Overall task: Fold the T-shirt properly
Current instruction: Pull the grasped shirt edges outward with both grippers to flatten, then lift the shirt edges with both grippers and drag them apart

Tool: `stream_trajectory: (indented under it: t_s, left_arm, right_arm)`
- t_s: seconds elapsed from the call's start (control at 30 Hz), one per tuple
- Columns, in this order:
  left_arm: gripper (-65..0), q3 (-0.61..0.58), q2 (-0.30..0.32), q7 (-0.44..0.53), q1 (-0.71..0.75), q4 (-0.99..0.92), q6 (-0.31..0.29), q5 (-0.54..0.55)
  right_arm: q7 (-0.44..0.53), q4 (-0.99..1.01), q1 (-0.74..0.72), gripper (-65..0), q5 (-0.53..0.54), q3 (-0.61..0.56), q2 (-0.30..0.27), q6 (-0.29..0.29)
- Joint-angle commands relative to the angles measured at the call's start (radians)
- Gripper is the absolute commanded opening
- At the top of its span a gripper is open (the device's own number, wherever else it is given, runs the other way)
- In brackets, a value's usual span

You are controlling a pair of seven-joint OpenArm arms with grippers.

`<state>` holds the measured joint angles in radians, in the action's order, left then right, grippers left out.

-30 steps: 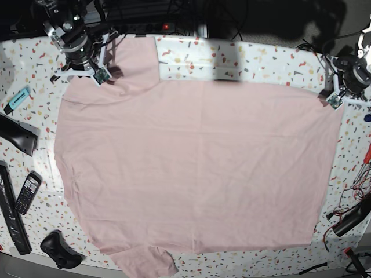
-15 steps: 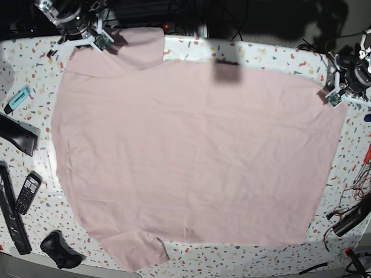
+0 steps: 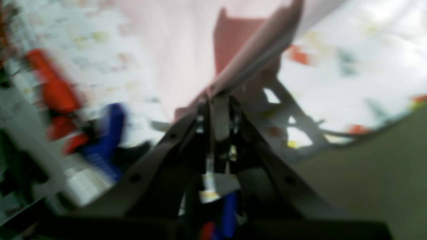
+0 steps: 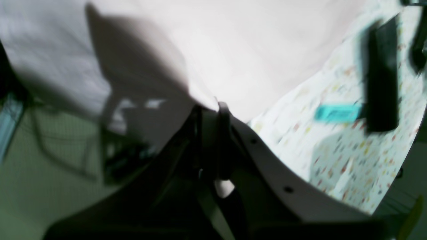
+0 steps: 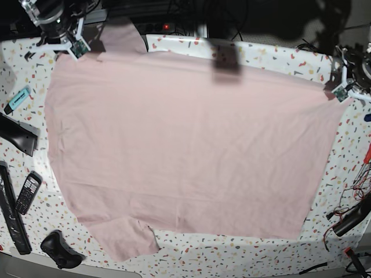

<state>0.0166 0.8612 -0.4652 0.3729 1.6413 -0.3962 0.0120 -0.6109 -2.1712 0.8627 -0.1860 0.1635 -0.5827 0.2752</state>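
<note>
The pale pink T-shirt lies spread wide over the speckled table, plain side up, with one sleeve at the near edge and another at the far left. My right gripper is shut on the shirt's far-left corner, and in the right wrist view the right gripper pinches the fabric between closed fingers. My left gripper holds the far-right corner. In the blurred left wrist view the left gripper is shut on a lifted edge of the shirt.
A teal marker, a black bar, a phone, a long remote and a black controller line the left side. Cables and red-handled tools crowd the right edge. A power strip with a red light sits at the back.
Both grippers have pulled the shirt's far edge toward the back of the table, the right one farther and to the view's left. The whole shirt slid with them and lies flatter.
</note>
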Motion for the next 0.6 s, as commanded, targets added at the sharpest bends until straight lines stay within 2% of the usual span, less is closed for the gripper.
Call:
stream_trajectory:
  t_s: [0.0, 0.1, 0.23, 0.33, 0.47, 0.57]
  left_arm:
    - [-65.0, 0.043, 0.026, -0.003, -0.007, 0.016, 0.023, 0.011]
    - [-65.0, 0.104, 0.026, 0.048, -0.007, 0.017, 0.022, 0.049]
    - [-65.0, 0.108, 0.011, 0.127, -0.024, 0.013, 0.019, 0.041]
    - [-65.0, 0.108, -0.034, 0.174, -0.068, -0.005, 0.019, 0.041]
    - [-65.0, 0.108, -0.108, 0.202, -0.170, -0.071, 0.018, 0.042]
    - [-65.0, 0.106, -0.159, 0.209, -0.249, -0.135, -0.029, 0.042]
  right_arm:
    - [0.009, -0.016, -0.028, -65.0, 0.013, 0.011, -0.010, -0.014]
    - [0.009, -0.008, -0.120, -65.0, 0.084, 0.011, -0.005, -0.013]
    - [0.014, 0.039, -0.230, -65.0, 0.095, 0.011, 0.032, -0.013]
    - [0.024, 0.103, -0.308, -65.0, 0.138, 0.011, 0.063, -0.011]
    - [0.030, 0.192, -0.410, -65.0, 0.142, 0.011, 0.097, 0.010]
    - [0.036, 0.245, -0.473, -65.0, 0.143, 0.011, 0.110, 0.021]
